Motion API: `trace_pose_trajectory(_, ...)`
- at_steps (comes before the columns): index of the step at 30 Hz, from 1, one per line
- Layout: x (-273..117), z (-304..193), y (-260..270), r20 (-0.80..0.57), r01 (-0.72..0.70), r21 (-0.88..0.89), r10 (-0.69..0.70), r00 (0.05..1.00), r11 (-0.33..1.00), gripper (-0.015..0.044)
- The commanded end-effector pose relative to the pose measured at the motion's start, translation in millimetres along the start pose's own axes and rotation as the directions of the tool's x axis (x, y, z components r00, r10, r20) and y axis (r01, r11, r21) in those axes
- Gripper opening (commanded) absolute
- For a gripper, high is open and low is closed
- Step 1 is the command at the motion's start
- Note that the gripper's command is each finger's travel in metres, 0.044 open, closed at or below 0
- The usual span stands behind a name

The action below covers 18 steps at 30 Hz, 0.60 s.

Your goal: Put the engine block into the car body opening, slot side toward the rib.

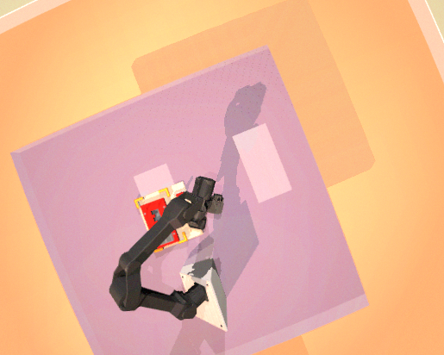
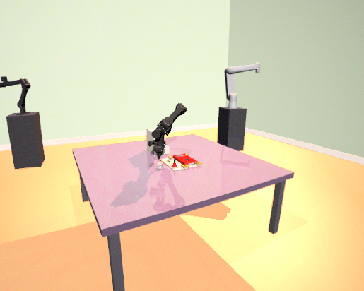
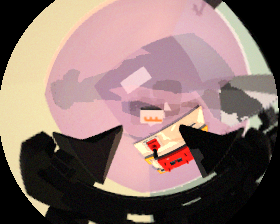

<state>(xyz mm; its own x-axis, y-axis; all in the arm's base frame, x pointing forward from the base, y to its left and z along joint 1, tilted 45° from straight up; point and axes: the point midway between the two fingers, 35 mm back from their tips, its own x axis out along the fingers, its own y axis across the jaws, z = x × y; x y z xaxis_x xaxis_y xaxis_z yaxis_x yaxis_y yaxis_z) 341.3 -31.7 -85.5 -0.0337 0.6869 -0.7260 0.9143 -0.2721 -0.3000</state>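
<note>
The red car body (image 1: 149, 208) (image 2: 186, 159) (image 3: 181, 164) lies between yellow corner brackets on a cream board (image 1: 195, 233) (image 3: 172, 131). Dark details show on its top; the arm covers part of it in the top view. A small white block with orange marks (image 3: 151, 116) (image 2: 160, 165), apparently the engine block, stands on the table beside the board. The arm hides it in the top view. My gripper (image 3: 152, 127) (image 2: 159, 155) is open and empty, above the table near the block and the board. The opening and its rib cannot be made out.
A small red piece with a black post (image 3: 153, 145) (image 2: 174, 164) stands on the cream board near the block. My arm's white base plate (image 1: 215, 301) stands on the pink table (image 1: 92, 148) (image 2: 213, 185). Two other arms stand on dark pedestals (image 2: 25, 140) (image 2: 231, 128) away from the table.
</note>
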Motion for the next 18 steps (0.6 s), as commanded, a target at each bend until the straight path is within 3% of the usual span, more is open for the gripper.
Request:
trace_pose_trajectory(1, 14.3, 1.0, -4.6, -0.003, 0.018, 0.008, -0.018, 1.0, 1.0, 0.044)
trace_pose_trajectory(18, 40.2, 0.7, -4.8, -0.004, 0.018, 0.008, -0.018, 1.0, 1.0, 0.044)
